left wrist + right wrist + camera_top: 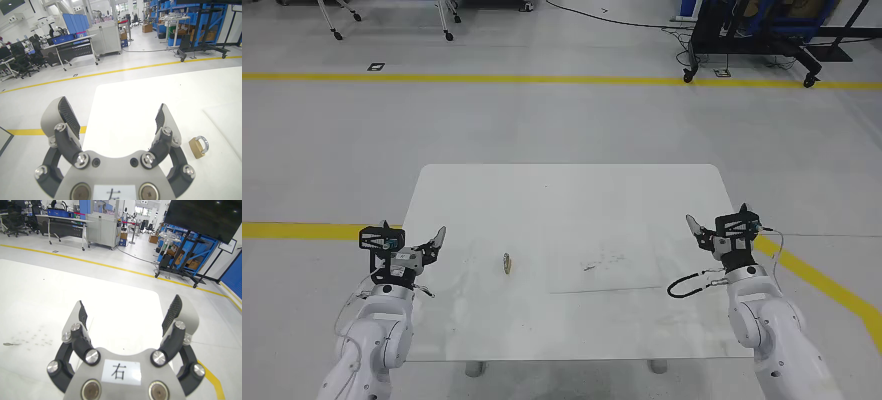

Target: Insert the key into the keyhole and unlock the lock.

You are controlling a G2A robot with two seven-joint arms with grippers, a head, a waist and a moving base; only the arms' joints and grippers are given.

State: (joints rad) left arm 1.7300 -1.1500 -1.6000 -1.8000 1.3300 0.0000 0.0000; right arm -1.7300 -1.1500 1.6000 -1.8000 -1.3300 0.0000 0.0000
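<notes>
Frankly, with left gripper [113,108] and right gripper [128,306] fingers splayed wide and empty, the thin silver key [8,344] lying flat on the white desk [642,200], apart from the silver-shackled brass padlock [197,148], may skid when pinched.

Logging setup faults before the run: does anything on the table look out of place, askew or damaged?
Nothing looks damaged. The padlock and key sit apart on the table; only the faint grey smudges beside the key stand out.
</notes>
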